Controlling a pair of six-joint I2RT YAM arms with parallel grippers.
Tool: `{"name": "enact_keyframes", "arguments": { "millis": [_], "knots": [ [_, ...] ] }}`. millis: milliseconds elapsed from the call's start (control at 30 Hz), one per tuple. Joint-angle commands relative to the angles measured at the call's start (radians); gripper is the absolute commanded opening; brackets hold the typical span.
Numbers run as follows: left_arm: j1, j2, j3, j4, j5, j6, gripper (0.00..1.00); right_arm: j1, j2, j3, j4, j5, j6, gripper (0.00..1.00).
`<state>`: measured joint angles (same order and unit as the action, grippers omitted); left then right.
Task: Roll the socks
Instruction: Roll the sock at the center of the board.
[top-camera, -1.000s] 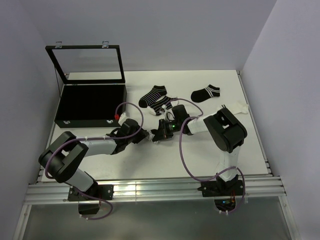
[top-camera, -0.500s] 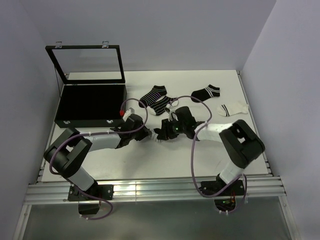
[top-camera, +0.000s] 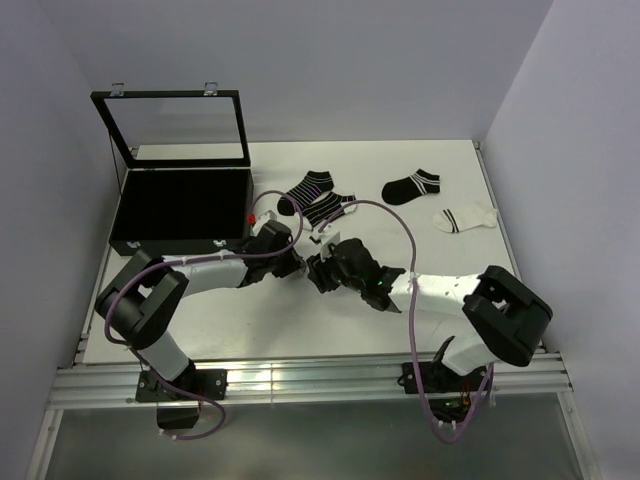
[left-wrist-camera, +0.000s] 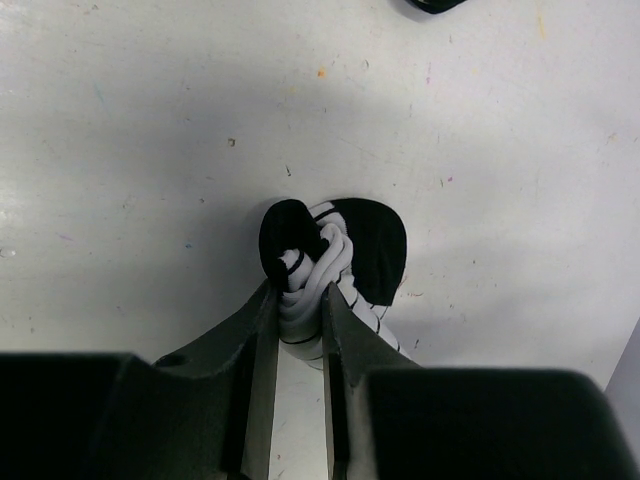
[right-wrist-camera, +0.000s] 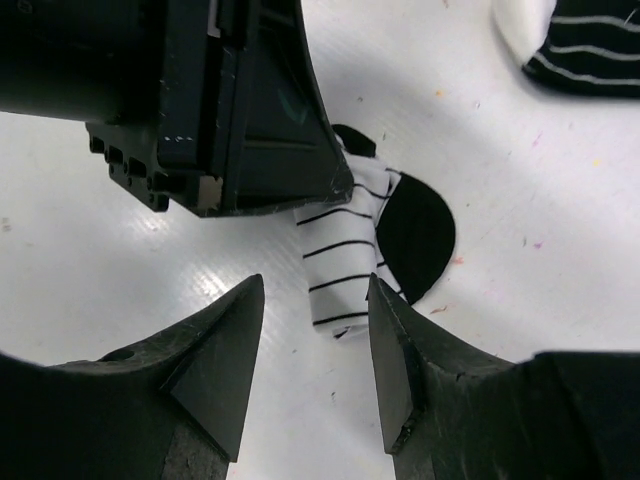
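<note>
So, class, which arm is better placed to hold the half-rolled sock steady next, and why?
Left, probably: the left gripper is shut on the half-rolled sock, while the right gripper is open, its fingers either side of the sock's free end, not pinching it.

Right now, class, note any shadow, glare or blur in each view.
Top external: even light, sharp, only faint shadows. Left wrist: the left gripper dark and underexposed, the rolled sock crisp. Right wrist: bright sheen on the table beside it.

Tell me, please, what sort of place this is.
Probably a robotics lab test cell: a white table boxed in by blank walls, two arms bolted to an aluminium rail, striped socks as props.
</note>
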<state>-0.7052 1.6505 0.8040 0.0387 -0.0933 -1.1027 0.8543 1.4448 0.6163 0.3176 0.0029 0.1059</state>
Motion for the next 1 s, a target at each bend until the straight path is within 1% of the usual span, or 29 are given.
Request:
{"name": "enact_keyframes", "arguments": {
  "millis": [0,167,233,667,767,867,900,967],
  "knots": [
    [0.0,0.031,0.012,-0.094,0.02,0.04,0.0,0.035,0.025,0.011,0.084,0.131,-0.084,0.53],
    [-0.002,0.032,0.014,-0.091,0.026,0.04,0.0,0.068,0.087,0.039,0.083,0.164,-0.095,0.54],
    [-0.002,0.035,0.015,-0.095,0.027,0.041,0.0,0.081,0.104,0.048,0.081,0.175,-0.124,0.54],
    [-0.002,0.038,0.031,-0.097,0.041,0.044,0.0,0.123,0.242,0.097,0.04,0.226,-0.118,0.51],
    [0.0,0.038,0.034,-0.097,0.041,0.044,0.0,0.126,0.269,0.1,0.028,0.23,-0.11,0.48],
    [-0.002,0.031,0.032,-0.091,0.043,0.044,0.01,0.126,0.285,0.105,0.012,0.229,-0.107,0.36],
    [-0.002,0.028,0.031,-0.088,0.041,0.044,0.03,0.126,0.289,0.108,0.005,0.229,-0.08,0.25],
    [0.0,0.014,0.027,-0.088,0.029,0.043,0.06,0.121,0.295,0.108,-0.006,0.217,-0.061,0.14]
  ]
}}
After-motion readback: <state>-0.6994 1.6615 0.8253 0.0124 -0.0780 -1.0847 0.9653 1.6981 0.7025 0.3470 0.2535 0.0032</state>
